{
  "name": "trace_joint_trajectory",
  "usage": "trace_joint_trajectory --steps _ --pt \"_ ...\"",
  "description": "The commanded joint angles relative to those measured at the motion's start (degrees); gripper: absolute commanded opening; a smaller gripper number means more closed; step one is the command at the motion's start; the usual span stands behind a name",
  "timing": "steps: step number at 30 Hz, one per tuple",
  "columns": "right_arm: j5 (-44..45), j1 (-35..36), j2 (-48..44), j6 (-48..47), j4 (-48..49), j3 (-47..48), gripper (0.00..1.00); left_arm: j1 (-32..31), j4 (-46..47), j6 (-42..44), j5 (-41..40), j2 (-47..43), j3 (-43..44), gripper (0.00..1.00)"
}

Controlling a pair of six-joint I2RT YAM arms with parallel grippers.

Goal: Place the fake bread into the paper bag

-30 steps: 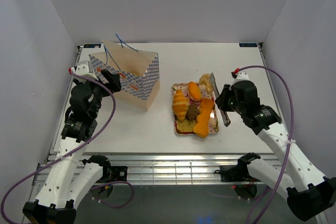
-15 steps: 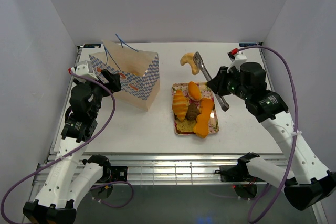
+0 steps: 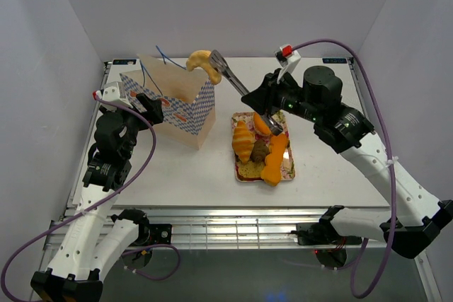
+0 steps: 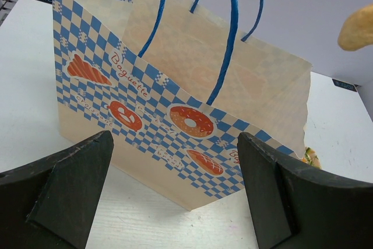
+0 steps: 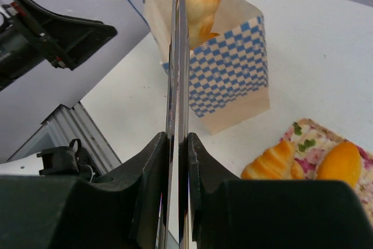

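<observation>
The curved piece of fake bread (image 3: 200, 64) was over the far end of the tray a second ago. It has now swung left and hangs in the air at the far right part of the paper bag's (image 3: 173, 107) open mouth, not yet inside. It is pinched in the tips of a pair of metal tongs (image 3: 237, 84), and the right fingers (image 3: 271, 119) are clamped together on the handles. To my eye the carry is nearly done, with the lowering and letting go left to do.

The blue string handles (image 3: 167, 56) stand up from the mouth and could snag the tongs. The left fingers (image 3: 145, 105) are spread apart just beside the bag's left face, gripping nothing. The flowered tray (image 3: 289, 172) on the bench (image 3: 177, 167), right of the bag, holds the croissant (image 3: 242, 141), brown bun (image 3: 260, 151) and other pieces.
</observation>
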Motion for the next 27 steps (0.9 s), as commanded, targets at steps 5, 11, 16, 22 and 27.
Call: trace_joint_trajectory --steps 5,11,16,22,27 --pt "1.1 7.6 6.2 -1.8 7.8 5.0 0.21 -0.1 -0.5 -0.4 0.7 -0.5 -0.1 0.98" --pt "0.7 9.8 11.7 -1.8 9.7 6.3 0.21 -0.1 -0.4 -0.4 0.9 -0.7 0.0 0.98" --pt "2.5 9.8 14.8 -2.8 9.5 8.8 0.21 -0.1 -0.4 -0.4 1.1 -0.6 0.0 0.98" --pt "3.0 9.8 18.7 -3.3 9.5 10.3 0.22 -0.1 -0.4 -0.5 1.2 -0.6 0.0 0.98" --pt "2.7 9.8 20.9 -3.4 9.2 12.5 0.38 -0.2 -0.3 -0.5 1.6 -0.6 -0.1 0.98"
